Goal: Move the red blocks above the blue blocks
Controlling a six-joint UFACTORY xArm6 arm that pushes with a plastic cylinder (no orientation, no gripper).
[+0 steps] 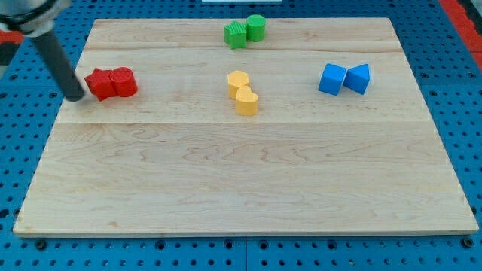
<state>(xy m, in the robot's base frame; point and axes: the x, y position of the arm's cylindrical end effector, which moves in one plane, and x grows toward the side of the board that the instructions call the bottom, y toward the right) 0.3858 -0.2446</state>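
Two red blocks sit together at the board's left: a star-like red block [98,84] and a red cylinder [123,81] touching its right side. Two blue blocks sit at the right: a blue cube [332,79] and a blue wedge-shaped block [358,78] beside it. My tip [75,96] stands just left of the star-like red block, very close to it or touching it, near the board's left edge.
Two yellow blocks [242,92] lie touching near the middle, a little above centre. Two green blocks [245,31] sit at the top edge. The wooden board [248,181] lies on a blue pegboard.
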